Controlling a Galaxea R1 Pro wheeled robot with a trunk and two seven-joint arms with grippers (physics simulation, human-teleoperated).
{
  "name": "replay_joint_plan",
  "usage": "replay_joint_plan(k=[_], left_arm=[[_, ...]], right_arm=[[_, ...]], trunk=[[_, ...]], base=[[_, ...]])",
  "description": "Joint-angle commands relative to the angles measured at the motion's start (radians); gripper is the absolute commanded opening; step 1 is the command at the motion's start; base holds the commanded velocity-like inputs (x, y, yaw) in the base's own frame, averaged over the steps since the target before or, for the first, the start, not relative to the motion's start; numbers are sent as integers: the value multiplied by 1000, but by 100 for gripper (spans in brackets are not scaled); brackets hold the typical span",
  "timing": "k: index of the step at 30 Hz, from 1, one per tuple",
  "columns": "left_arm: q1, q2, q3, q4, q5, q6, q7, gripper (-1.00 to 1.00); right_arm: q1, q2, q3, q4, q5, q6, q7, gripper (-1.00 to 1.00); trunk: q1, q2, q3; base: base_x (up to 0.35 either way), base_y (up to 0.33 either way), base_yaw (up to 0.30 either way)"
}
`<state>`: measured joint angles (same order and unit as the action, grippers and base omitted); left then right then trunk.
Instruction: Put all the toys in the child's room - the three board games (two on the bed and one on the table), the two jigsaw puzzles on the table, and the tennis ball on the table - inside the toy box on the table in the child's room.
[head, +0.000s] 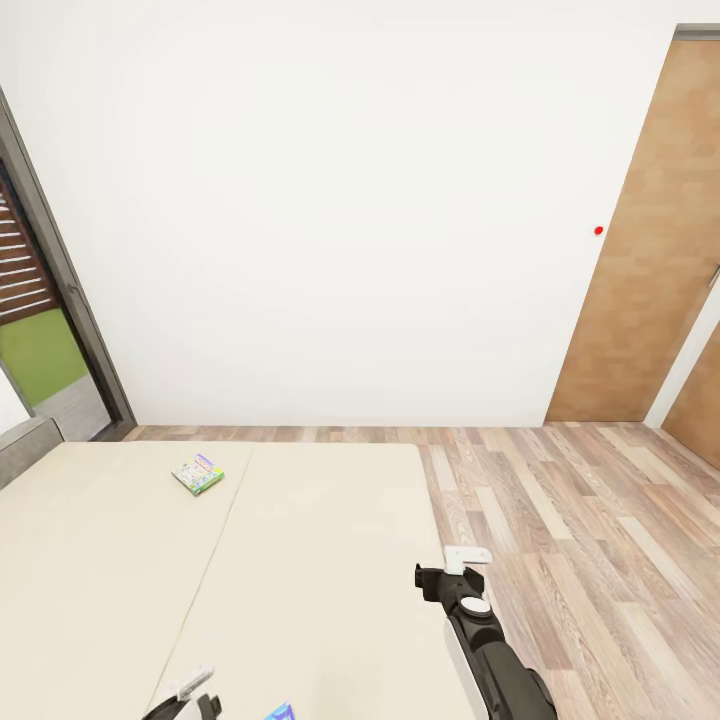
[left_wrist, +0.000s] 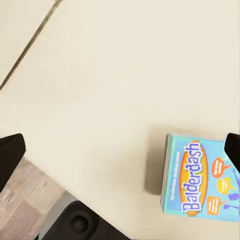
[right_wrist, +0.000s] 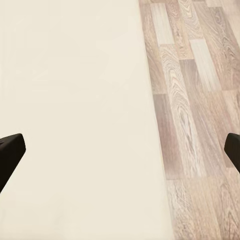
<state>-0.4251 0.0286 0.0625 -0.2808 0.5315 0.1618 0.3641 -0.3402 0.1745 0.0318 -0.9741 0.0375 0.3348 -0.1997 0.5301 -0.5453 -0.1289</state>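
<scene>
Hovering open-fingered, left gripper (left_wrist: 120, 150) above blue board game (left_wrist: 200, 180) on bed (head: 320, 560), right gripper (right_wrist: 120, 150) open too

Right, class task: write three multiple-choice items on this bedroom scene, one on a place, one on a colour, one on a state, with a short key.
1. Where does the green-bordered board game lie?
A. on the floor
B. on the bed
C. against the door

2. What is the main colour of the Balderdash box?
A. light blue
B. red
C. black

3. How is the left gripper?
A. shut on the box
B. shut on nothing
C. open, holding nothing

Key: 1 B, it rests on the beige mattress. 2 A, its face and edge are light blue. 3 C, the left wrist view shows its fingers wide apart at the picture's edges.
</scene>
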Motion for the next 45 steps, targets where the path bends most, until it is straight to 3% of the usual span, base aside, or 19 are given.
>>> replay_joint_plan(k=[1, 6, 9, 13, 18, 25, 33, 36, 43, 45], left_arm=[[0, 4, -5, -2, 2, -7, 3, 100], [2, 20, -27, 15, 5, -75, 3, 100], [3, 31, -31, 58, 13, -171, 3, 100], [3, 32, -34, 100, 15, -253, 4, 100], [3, 31, -36, 140, 14, -305, 6, 100], [3, 34, -44, 154, 8, -297, 13, 100], [3, 39, -78, 153, 1, -183, 11, 100], [3, 40, -112, 150, -3, -158, 7, 100], [-1, 42, -178, 147, -19, -153, 3, 100], [-2, 41, -204, 146, -23, -153, 2, 100]], right_arm=[[-1, 0, 2, -1, 4, 7, -4, 100], [-1, 0, 2, -1, 4, 7, -4, 100], [-1, 0, 2, -1, 4, 7, -4, 100], [-1, 0, 2, -1, 4, 7, -4, 100], [-1, 0, 2, -1, 4, 7, -5, 100], [0, 0, 2, -2, 5, 7, -5, 100], [-1, 0, 2, -6, 4, 8, -4, 100], [0, 0, 0, -8, -3, 9, -4, 100], [-1, 0, -15, -9, -64, 12, -6, 100], [0, 0, -21, -9, -103, 17, -7, 100]], trunk=[[0, -2, -2], [0, -2, -2], [0, -2, -2], [0, -2, -2], [0, -2, -2], [0, -2, -2], [0, -2, -2], [0, -2, -2], [0, -2, -4], [0, -2, -6]], base=[[0, 0, 0], [0, 0, 0], [0, 0, 0], [0, 0, 0], [0, 0, 0], [0, 0, 0], [0, 0, 0], [0, 0, 0], [0, 0, 0], [0, 0, 0]])
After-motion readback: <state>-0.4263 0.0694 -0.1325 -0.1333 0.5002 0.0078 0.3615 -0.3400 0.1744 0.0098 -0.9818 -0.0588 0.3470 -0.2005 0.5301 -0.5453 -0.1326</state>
